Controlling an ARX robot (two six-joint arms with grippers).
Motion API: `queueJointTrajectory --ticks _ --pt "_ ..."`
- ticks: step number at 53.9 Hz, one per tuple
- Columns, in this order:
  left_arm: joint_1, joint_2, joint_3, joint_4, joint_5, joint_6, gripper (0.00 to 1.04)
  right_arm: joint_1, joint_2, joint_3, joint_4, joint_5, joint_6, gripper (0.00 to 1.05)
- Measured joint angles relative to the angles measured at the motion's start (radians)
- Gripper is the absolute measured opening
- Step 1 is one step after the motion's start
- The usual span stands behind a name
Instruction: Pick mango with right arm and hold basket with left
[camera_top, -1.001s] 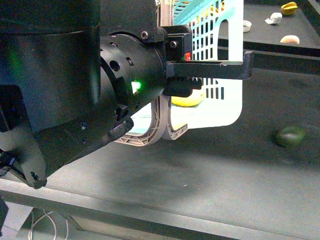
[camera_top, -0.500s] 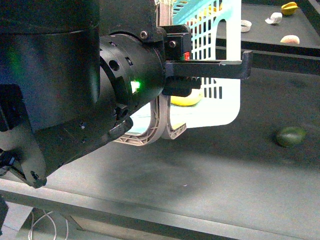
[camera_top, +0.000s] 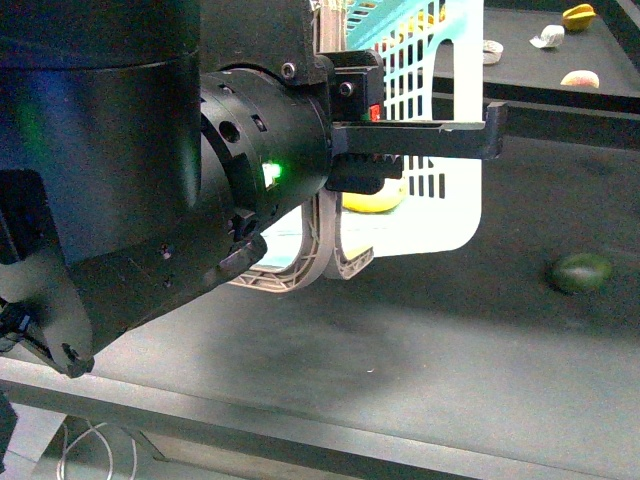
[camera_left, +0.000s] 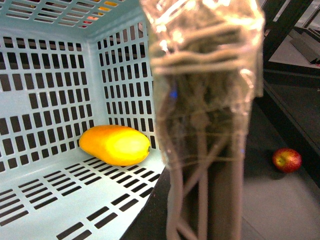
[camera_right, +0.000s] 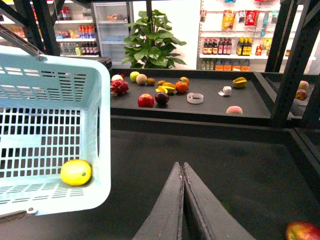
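The turquoise basket (camera_top: 440, 215) hangs tilted off the dark table, its grey-brown handles (camera_top: 335, 255) dangling. My left gripper (camera_top: 470, 140) is shut on the basket; in the left wrist view a handle (camera_left: 205, 150) fills the frame right in front of the camera. The yellow-orange mango (camera_top: 375, 198) lies inside the basket, and shows in the left wrist view (camera_left: 115, 145) and the right wrist view (camera_right: 76, 172). My right gripper (camera_right: 183, 166) is shut and empty, above the table to the right of the basket (camera_right: 50, 105).
A dark green oval fruit (camera_top: 581, 272) lies on the table right of the basket. A red apple (camera_left: 286, 160) lies near my right gripper. A raised back shelf (camera_right: 210, 107) carries several fruits. The table's front edge (camera_top: 400, 425) is close.
The basket has edged very slightly to the left. Both grippers stay as they were.
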Motion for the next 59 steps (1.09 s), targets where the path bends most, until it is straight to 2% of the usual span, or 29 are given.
queueJointTrajectory --ticks 8,37,59 --pt "0.0 0.0 0.0 0.0 0.0 0.001 0.05 0.0 -0.145 0.001 -0.17 -0.002 -0.001 0.02" --pt "0.0 0.0 0.0 0.0 0.0 0.0 0.05 0.0 -0.17 0.001 -0.177 -0.002 -0.003 0.03" --pt "0.0 0.0 0.0 0.0 0.0 0.0 0.05 0.0 -0.17 0.001 -0.177 -0.002 -0.003 0.64"
